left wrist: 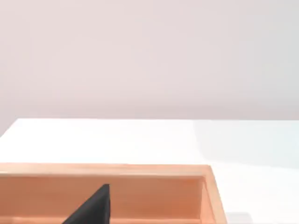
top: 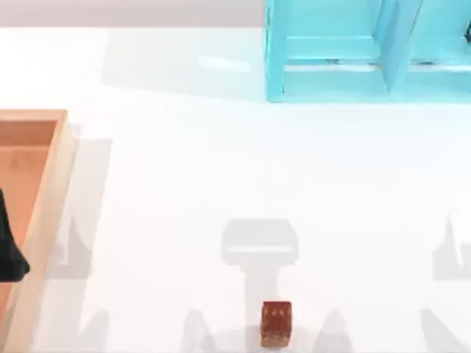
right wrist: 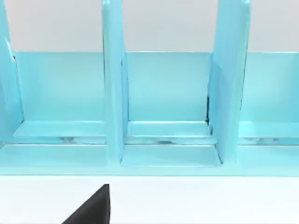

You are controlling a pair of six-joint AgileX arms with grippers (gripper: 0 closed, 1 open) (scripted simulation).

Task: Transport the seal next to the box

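1 seal (top: 276, 323) stands upright near table's (top: 221, 184) front edge, well apart from box (top: 44, 213); jaws' state untellable.

Left arm: dark part of the left gripper (top: 10, 250) shows at the top view's left edge, low in frame. One dark finger (left wrist: 91, 207) enters the left wrist view. Right wrist view: one dark finger (right wrist: 91, 207) of the right gripper likewise.

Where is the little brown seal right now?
In the top view, the seal sits on the white table near the bottom edge, just right of middle, far from the box at left.
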